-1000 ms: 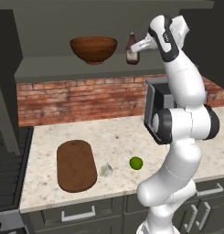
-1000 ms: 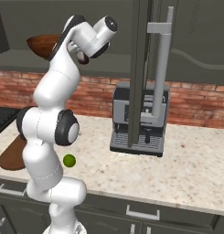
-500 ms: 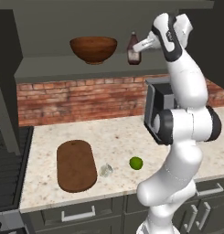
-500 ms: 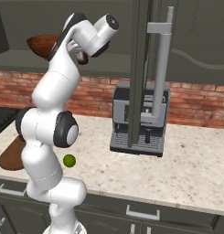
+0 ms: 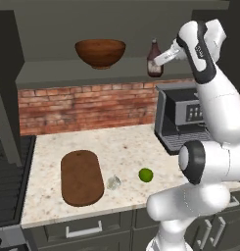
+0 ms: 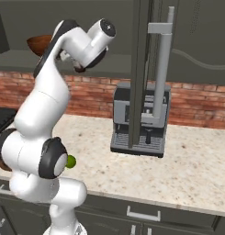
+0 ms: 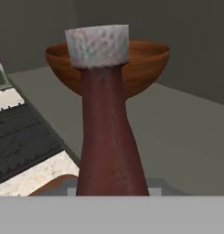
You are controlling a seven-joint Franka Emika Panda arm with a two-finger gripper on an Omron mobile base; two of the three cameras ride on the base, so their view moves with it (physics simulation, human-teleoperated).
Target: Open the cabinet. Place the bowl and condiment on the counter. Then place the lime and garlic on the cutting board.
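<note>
Brown glass fills the hand view: the condiment stands close before the camera, upright, its long axis vertical, neck and pale cap pointing up. The gripper holds it from the side, carrying it off the cabinet shelf. The jaws look drawn in narrow around the bottle's body.

Taking the bottle as landmark: the bowl sits on the shelf to its left, well apart, rim up. Far below and a little left of it, the lime lies on the counter. The garlic rests just left of the lime, and the board lies further left again, its long axis running from the front edge toward the brick wall. A coffee machine stands below and to the right of the bottle.

Progress, as I judge it: the cabinet is open, so the first step is done. The bowl remains on the shelf and the bottle is in the gripper, neither yet on the counter. Lime and garlic are off the board. The bottle appears to be the step in hand; everything after opening is left.
</note>
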